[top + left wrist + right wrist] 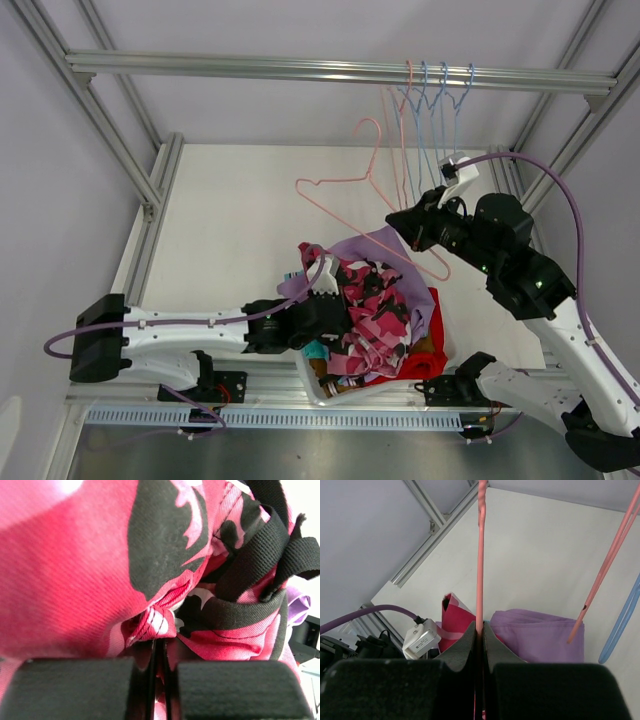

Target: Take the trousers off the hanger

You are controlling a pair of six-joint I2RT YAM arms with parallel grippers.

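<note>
The left gripper (159, 666) is clamped shut on a fold of the pink camouflage trousers (75, 570), with the cloth pinched between its 2 black fingers (75, 690). Black webbing straps (250, 560) on that garment loop just beyond the fingertips.

From above, this gripper (340, 305) is pushed into a heap of 5 trousers at the near side of the table (230, 220). The camouflage pair (375, 305) lies on top, right at the fingers. The lilac trousers (365, 245) are just past them and the teal trousers (316, 350) are under the wrist. The red trousers (432, 318) are on the heap's far side from this gripper, with the mustard-brown trousers (428, 362) low beside them.

The right gripper (480, 632) is closed tight on the wire of a pink hanger (480, 555), which runs straight out from between its fingers (465, 650). Lilac cloth (540, 635) lies just beyond the fingertips.

In the top view the right gripper (398, 222) holds the hanger (325, 182) tilted over the heap, off the rail (300, 68). Whether the lilac pair is draped on the hanger cannot be told. Other pink and blue hangers (440, 90) hang from the rail beyond this gripper.
</note>
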